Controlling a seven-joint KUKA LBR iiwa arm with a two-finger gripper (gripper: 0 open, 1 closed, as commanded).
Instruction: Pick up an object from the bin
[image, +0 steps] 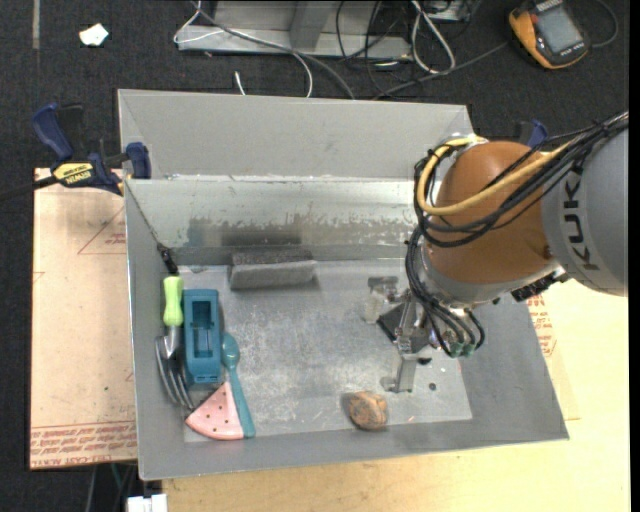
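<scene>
My gripper (402, 376) hangs under the orange wrist cover, in the right half of the bin, low over the floor. A brown, rounded stone-like lump (366, 409) lies just in front of it and slightly left, near the front wall, apart from the gripper. Nothing shows in the gripper's hold. A grey rectangular block (272, 271) rests against the back wall, well left of the gripper.
Along the left wall lie a blue tape dispenser (202, 336), a green-handled tool (173, 300), dark metal utensils (172, 372), and a teal-handled tool (236, 392) beside a pink wedge (217, 415). Bare floor separates this group from the gripper.
</scene>
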